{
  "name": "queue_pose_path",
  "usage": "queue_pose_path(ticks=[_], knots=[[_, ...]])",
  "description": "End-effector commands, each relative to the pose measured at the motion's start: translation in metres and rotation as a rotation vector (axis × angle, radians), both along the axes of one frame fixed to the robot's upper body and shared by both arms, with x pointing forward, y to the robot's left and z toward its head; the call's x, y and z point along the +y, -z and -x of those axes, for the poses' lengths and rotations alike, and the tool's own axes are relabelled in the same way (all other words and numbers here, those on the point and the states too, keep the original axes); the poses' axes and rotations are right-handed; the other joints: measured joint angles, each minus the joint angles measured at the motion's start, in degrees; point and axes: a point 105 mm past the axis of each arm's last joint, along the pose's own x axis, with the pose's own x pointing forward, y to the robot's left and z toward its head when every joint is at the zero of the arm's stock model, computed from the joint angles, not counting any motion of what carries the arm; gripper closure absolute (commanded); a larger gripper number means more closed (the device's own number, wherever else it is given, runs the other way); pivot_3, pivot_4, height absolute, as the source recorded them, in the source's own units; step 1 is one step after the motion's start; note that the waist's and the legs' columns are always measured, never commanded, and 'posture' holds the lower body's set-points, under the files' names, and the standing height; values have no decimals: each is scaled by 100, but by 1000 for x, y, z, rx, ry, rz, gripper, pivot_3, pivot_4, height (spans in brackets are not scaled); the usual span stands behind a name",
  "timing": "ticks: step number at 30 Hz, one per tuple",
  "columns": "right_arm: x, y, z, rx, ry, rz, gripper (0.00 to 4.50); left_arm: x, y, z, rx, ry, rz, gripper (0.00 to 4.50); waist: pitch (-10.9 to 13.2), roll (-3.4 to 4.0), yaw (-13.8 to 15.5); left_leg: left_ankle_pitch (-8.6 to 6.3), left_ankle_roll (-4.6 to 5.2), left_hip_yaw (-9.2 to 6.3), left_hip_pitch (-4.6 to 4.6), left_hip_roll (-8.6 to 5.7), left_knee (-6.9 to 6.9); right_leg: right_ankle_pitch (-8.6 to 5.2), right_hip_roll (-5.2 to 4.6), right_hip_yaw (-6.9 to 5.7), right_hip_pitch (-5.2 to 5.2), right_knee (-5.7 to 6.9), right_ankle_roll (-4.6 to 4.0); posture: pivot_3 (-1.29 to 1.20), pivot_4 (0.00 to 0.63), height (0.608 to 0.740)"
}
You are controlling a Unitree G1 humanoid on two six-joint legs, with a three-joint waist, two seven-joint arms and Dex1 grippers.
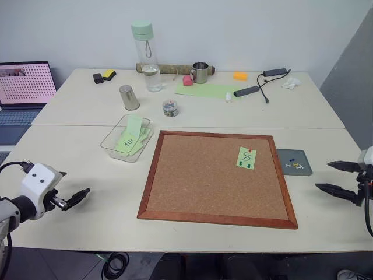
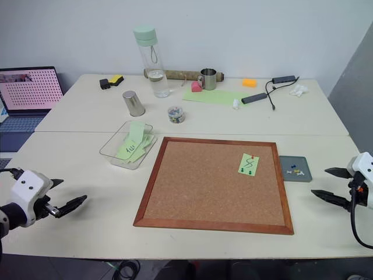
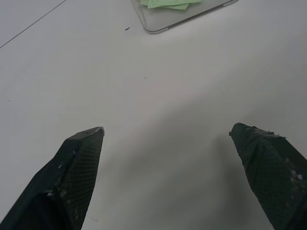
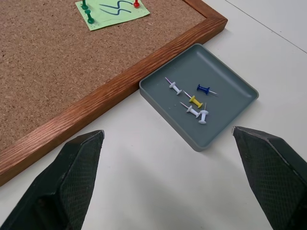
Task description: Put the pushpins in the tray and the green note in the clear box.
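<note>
The green note (image 1: 246, 157) with a black squiggle is pinned on the corkboard (image 1: 215, 178), toward its right side. A red pushpin (image 4: 136, 4) holds its upper edge and green pushpins (image 4: 90, 20) hold its lower edge. The dark grey tray (image 1: 285, 156) lies just right of the board with several pins in it. The clear box (image 1: 111, 143), off the board's upper left corner, holds other green notes. My left gripper (image 1: 80, 197) hovers open and empty over the table's front left. My right gripper (image 1: 323, 175) is open and empty just right of the tray (image 4: 225, 72).
On the far half of the table stand a small jar of pins (image 1: 170, 108), a metal cup (image 1: 129, 97), a water bottle (image 1: 148, 55), a mug (image 1: 200, 72), a pale green sheet (image 1: 207, 90) and cables (image 1: 262, 81). A laptop (image 1: 23, 87) is at far left.
</note>
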Motion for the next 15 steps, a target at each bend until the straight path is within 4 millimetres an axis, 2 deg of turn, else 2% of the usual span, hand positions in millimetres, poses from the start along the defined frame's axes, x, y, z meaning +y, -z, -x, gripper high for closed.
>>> queue_pose_path(ticks=[1,15], knots=[[1,-17,-3,-68,-11,21,0,1,-12,-2,-26,10,-16,7,0,0,-1,0,0,0,0,0,0,0,0,0,0,0,0,0,150,740],[3,-27,-16,-105,27,-14,0,4,4,2,8,18,-13,7,0,0,-8,0,0,-1,0,0,0,0,0,-1,0,0,0,0,150,740]])
